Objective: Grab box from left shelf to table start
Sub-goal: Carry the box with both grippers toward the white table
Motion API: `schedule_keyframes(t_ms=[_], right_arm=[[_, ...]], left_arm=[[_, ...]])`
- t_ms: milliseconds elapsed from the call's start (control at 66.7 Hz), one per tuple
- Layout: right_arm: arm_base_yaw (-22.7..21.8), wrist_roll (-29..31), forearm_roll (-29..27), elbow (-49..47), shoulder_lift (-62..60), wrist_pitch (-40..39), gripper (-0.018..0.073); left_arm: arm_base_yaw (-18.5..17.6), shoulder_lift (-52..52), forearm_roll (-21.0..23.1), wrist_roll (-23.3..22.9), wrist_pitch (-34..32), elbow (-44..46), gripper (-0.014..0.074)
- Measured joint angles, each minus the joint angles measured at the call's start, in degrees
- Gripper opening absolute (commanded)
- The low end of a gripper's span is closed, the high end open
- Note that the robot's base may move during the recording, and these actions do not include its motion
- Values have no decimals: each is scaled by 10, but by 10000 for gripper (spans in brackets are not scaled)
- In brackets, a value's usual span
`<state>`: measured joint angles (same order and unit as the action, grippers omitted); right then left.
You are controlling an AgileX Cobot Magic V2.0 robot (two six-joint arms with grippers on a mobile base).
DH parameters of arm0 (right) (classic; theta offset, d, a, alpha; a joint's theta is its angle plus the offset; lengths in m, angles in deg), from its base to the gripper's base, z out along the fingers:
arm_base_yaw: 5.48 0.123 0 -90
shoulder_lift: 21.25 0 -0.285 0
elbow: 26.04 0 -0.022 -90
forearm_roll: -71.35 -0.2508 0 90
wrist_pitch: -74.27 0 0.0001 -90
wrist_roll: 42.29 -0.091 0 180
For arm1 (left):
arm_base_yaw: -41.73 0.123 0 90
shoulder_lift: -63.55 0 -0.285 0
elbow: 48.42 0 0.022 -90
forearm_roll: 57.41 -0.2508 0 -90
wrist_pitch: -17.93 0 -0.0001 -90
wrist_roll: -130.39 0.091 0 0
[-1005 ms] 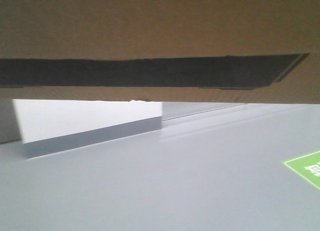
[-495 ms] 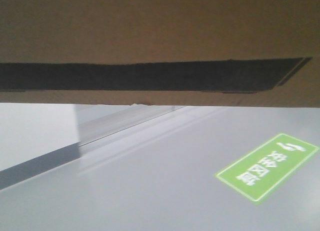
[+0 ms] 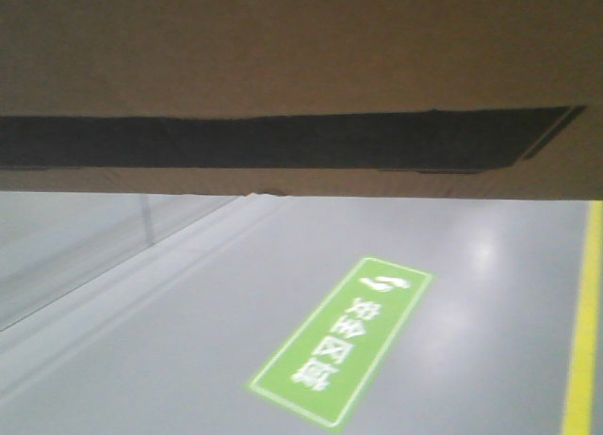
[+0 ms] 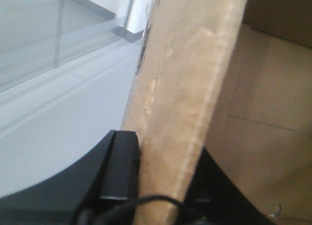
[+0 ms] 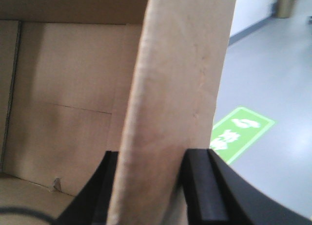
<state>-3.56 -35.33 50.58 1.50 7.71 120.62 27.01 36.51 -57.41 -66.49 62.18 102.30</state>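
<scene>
Cardboard fills the upper half of the front view: the box [image 3: 301, 49] is held clear above the grey floor [image 3: 141, 360], its black panel [image 3: 283, 141] and long axis running from 9 to 3 o'clock. Only that view shows the yellow line [image 3: 584, 341] at 3 o'clock. Only the wrist views show the grips: the left gripper [image 4: 163, 186] and the right gripper [image 5: 148, 186] each pinch an upright box wall, with the open interior beside it. A green floor sign [image 3: 339, 341] lies towards 6 o'clock.

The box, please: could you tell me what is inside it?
Only bare cardboard shows inside the box; no contents appear. Its gripped walls, the left hand and right hand hide the rest.
</scene>
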Motion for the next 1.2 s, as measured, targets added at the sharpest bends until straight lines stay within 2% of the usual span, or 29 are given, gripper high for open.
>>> schedule_keyframes(t_ms=[1200], right_arm=[[0, 0, 1, 0, 0, 0, 58]], left_arm=[[0, 0, 0, 0, 0, 0, -92]])
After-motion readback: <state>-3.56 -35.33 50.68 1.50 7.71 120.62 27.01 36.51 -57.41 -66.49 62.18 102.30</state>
